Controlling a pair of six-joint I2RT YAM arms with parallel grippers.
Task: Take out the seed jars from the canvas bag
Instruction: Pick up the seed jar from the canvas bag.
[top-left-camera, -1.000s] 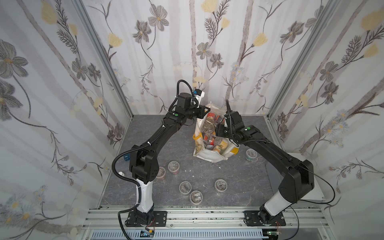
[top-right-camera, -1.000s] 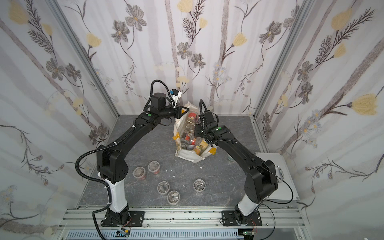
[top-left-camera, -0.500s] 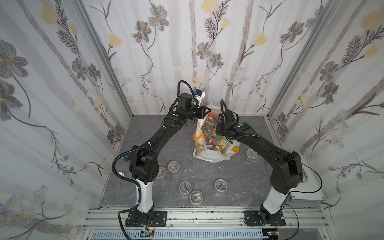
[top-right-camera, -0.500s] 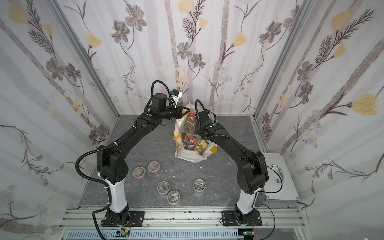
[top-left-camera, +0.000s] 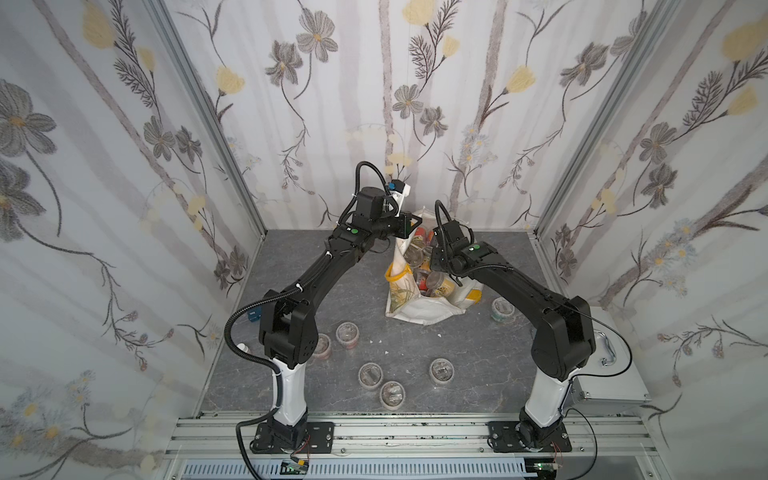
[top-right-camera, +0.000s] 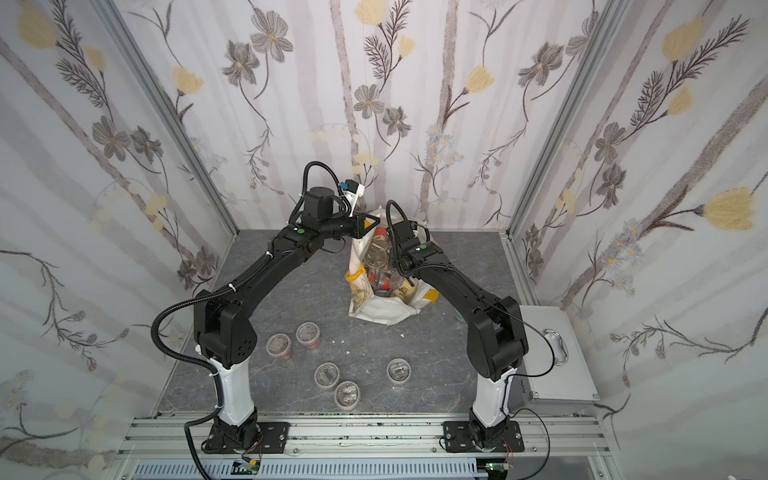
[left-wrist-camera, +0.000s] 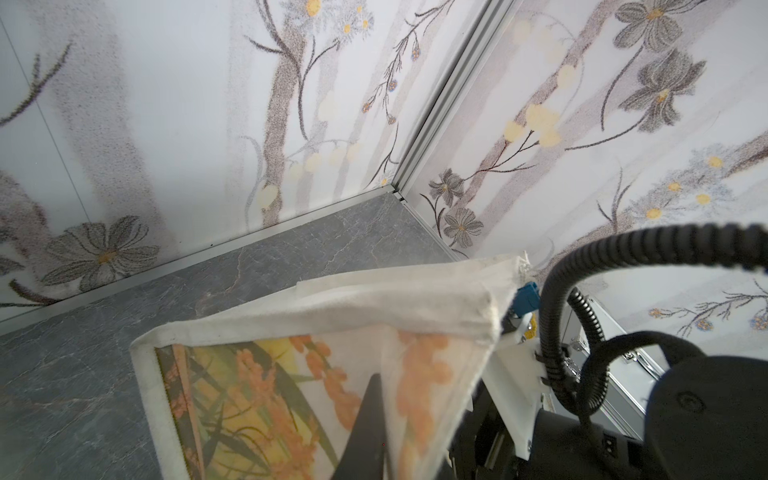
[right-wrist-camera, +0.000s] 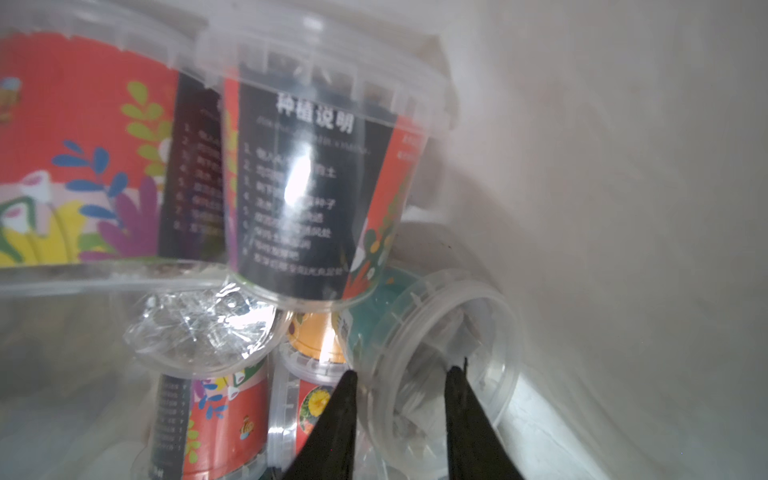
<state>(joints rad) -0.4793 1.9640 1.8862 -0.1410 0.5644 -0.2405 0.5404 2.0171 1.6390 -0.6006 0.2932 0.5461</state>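
The canvas bag (top-left-camera: 419, 309) (top-right-camera: 382, 311) stands at the back middle of the table, with several seed jars (top-left-camera: 415, 254) showing in its mouth. My left gripper (top-left-camera: 406, 226) (left-wrist-camera: 380, 386) is shut on the bag's rim (left-wrist-camera: 332, 316) and holds it up. My right gripper (right-wrist-camera: 405, 370) is down inside the bag, so both top views show only its wrist (top-left-camera: 449, 249). Its jaws stand a little apart at the clear lid of a green-banded jar (right-wrist-camera: 490, 332) lying on its side. That lid is wider than the gap. A red jar with a black panel (right-wrist-camera: 307, 178) lies beyond.
Several seed jars stand on the table: two near the left arm (top-left-camera: 348, 333), three at the front (top-left-camera: 392, 393) and one to the right of the bag (top-left-camera: 503, 308). A silver metal case (top-left-camera: 611, 374) sits at the right edge. The walls are close behind the bag.
My right wrist has moved left and down into the bag's mouth, and its jaws have narrowed. The left arm and the bag rim have stayed put.
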